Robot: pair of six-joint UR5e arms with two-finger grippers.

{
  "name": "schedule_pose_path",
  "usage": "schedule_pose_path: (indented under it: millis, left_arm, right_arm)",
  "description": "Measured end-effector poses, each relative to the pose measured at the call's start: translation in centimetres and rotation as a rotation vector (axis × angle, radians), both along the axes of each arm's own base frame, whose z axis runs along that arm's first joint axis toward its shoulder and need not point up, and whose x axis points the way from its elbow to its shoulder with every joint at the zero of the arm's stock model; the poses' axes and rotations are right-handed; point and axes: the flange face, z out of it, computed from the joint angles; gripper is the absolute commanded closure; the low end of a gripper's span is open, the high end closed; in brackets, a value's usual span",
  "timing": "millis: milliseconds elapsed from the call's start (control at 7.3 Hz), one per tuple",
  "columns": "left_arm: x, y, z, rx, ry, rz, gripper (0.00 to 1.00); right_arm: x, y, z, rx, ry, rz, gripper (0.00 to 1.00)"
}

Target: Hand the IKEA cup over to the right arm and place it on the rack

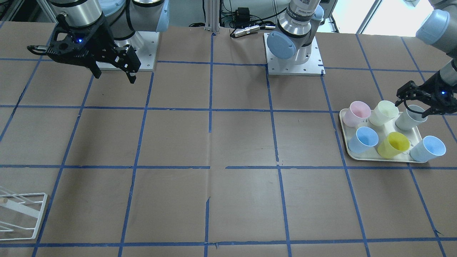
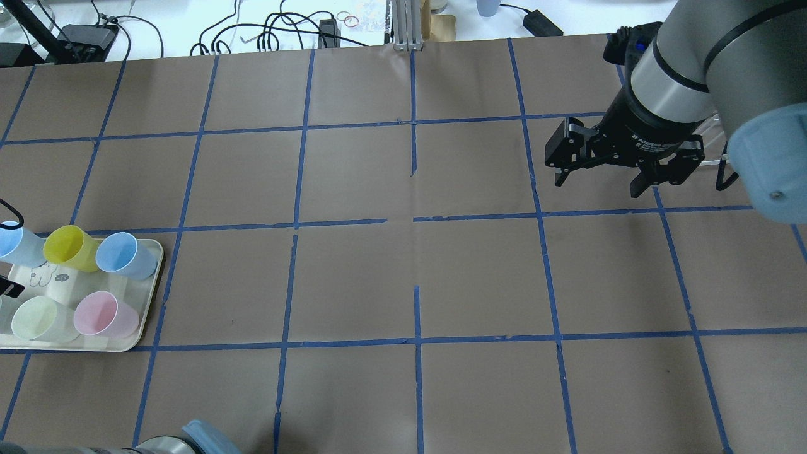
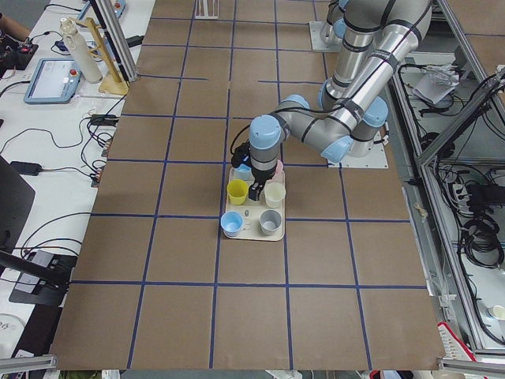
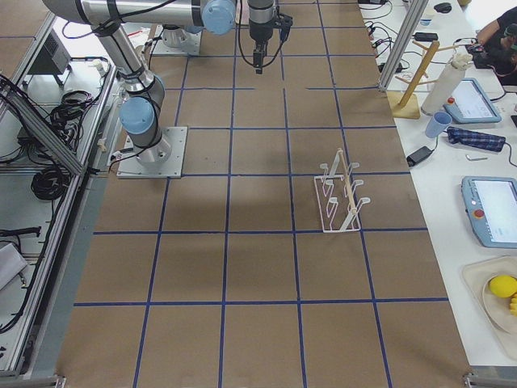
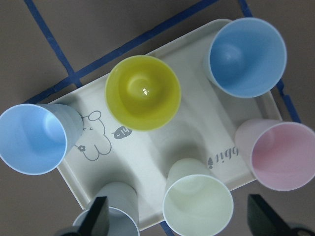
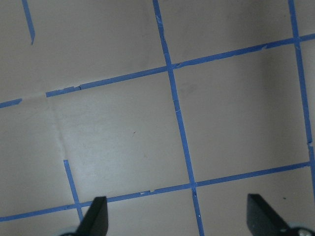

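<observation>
The IKEA cup (image 1: 383, 112) is a pale cream tumbler standing upright in the back row of a cream tray (image 1: 343, 123), between a pink cup and a grey cup. It also shows in the overhead view (image 2: 36, 318) and the left wrist view (image 5: 197, 204). My left gripper (image 1: 414, 104) is open and empty and hovers above the tray. In the left wrist view (image 5: 179, 221) its fingers straddle the cream cup from above, one over the grey cup (image 5: 108, 219). My right gripper (image 1: 115, 76) (image 2: 599, 186) is open and empty, above bare table. The white wire rack (image 4: 341, 194) (image 1: 21, 214) stands far from the tray.
The tray also holds a yellow cup (image 1: 394, 144), a pink cup (image 1: 358, 113), a grey cup (image 1: 410, 117) and two blue cups (image 1: 364, 139) (image 1: 428, 148). Brown table with blue tape grid lies between tray and rack. Both arm bases (image 1: 294, 53) stand at the robot's edge.
</observation>
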Motion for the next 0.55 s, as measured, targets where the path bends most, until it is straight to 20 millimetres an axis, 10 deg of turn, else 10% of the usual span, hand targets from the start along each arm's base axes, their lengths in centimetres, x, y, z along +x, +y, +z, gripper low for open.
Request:
schedule_pose_path:
  millis: [548]
  left_arm:
    - [1.4, 0.0, -3.2, 0.012, 0.011, 0.002, 0.00]
  right_arm:
    - [1.9, -1.1, 0.8, -0.003, -0.515, -0.032, 0.00]
